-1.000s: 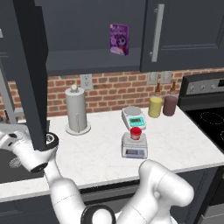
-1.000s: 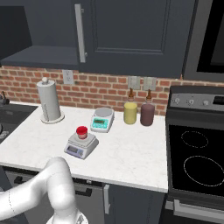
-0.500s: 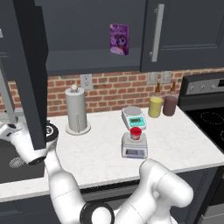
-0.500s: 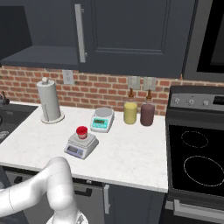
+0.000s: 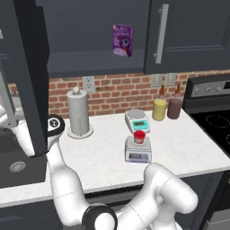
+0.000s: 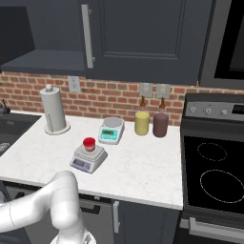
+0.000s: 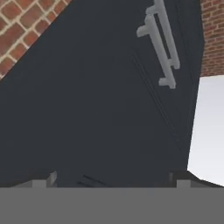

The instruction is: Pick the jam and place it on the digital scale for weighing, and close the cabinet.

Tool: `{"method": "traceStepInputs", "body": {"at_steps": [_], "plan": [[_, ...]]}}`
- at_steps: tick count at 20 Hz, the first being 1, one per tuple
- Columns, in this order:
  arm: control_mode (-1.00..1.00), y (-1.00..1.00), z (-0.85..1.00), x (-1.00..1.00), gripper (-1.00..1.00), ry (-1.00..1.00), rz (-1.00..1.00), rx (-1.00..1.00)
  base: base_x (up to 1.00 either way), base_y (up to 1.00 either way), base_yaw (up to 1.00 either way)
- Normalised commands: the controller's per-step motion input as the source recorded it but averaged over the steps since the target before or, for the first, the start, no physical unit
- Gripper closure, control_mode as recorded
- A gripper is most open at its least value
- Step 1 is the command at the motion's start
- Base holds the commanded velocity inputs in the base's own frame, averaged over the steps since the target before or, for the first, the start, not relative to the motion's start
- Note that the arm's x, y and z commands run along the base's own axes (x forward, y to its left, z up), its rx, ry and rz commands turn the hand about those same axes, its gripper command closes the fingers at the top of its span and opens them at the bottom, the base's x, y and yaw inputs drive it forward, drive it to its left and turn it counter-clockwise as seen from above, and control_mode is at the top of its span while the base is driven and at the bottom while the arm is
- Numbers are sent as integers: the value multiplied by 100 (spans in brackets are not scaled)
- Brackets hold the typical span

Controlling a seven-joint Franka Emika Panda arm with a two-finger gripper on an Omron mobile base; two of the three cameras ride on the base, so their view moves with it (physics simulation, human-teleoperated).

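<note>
The hand [image 7: 113, 177] has its fingers spread wide apart with nothing between them, facing the dark face of the cabinet [image 7: 100, 109] at close range; a silver bar handle [image 7: 159, 41] runs across the upper part of the hand view, with brick wall at the corners. In the left base view the arm reaches to the far left, where its wrist sits against the edge of the open cabinet door [image 5: 31, 76], which juts out over the counter [image 5: 103, 157]. On an open shelf of the cabinet stands a purple box [image 5: 122, 40]. On the counter, the jam [image 5: 139, 137] sits upright on the platform of the digital scale [image 5: 138, 150]. Just behind it is a white scale [image 5: 137, 120], and further right a yellow canister [image 5: 159, 109] beside a dark red one [image 5: 174, 108]. A paper towel roll [image 5: 78, 112] stands to the left.
</note>
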Motion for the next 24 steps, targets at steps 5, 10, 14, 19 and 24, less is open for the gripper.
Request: {"method": "traceStepInputs", "body": {"at_steps": [5, 10, 14, 19, 24], "plan": [[-100, -53, -10, -18, -100, -22, -1, 40, 0, 0, 0], [-100, -67, -17, -12, -100, -30, 0, 43, 0, 0, 0], [-100, -71, -1, -2, -100, -30, -2, 42, 0, 0, 0], [-100, -64, 0, 0, -100, -13, -3, 39, 0, 0, 0], [-100, -40, 10, 26, -100, 13, -3, 24, 0, 0, 0]]}}
